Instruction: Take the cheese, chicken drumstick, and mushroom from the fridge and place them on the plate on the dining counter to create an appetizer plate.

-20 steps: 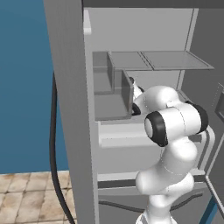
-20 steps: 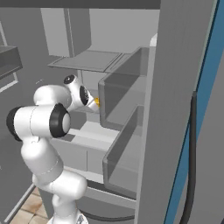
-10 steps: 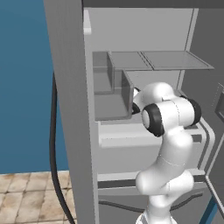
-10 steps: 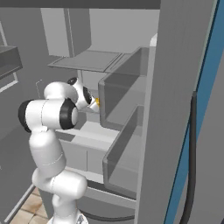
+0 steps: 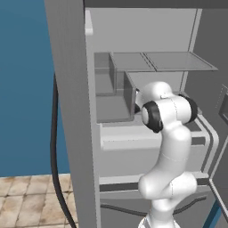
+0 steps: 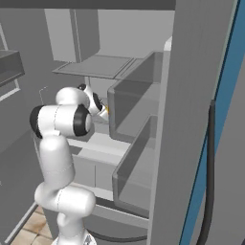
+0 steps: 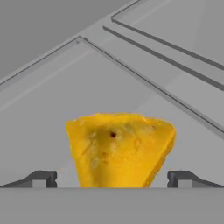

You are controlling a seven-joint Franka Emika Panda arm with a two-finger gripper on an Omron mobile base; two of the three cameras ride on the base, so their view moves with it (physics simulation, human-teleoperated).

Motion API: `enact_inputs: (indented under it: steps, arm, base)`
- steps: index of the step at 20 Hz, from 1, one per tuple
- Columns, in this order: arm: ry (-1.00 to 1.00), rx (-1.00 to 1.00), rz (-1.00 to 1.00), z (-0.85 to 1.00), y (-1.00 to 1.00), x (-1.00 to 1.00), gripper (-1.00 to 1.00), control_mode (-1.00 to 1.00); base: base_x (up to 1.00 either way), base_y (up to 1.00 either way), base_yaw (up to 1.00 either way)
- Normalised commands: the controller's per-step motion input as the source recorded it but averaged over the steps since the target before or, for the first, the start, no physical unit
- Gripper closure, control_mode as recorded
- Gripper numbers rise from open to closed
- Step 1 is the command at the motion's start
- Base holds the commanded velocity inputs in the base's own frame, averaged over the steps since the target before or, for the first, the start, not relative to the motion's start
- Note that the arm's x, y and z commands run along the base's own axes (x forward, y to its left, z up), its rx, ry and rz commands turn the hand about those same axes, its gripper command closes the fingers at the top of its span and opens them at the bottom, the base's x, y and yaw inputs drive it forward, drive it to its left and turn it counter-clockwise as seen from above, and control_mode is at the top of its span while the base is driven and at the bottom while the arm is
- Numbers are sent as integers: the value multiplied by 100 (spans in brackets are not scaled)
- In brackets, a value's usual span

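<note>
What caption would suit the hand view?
Open pincer straddling a yellow cheese wedge on a pale grey fridge shelf.

Base views flank fridge (image 5: pixel 133 40) — hand view close-in.

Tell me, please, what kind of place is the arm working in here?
Most likely the inside of an open fridge in a rendered kitchen: pale grey walls, thin grey shelves and drawers, and a yellow cheese wedge lying just ahead of the open end effector.
</note>
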Motion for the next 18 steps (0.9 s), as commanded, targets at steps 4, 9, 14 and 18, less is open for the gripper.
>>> enact_inputs:
  steps: [4,9,14,18]
  arm:
    - [0,0,-3,-17,-6,27,-100,-100]
    - [0,0,-6,-29,-17,9,-100,-100]
    - [0,0,-8,-48,-23,0,-100,-100]
    - [0,0,-9,-56,-23,0,100,-100]
  base:
    - [0,0,0]
    - [0,0,0]
    - [0,0,0]
    - [0,0,0]
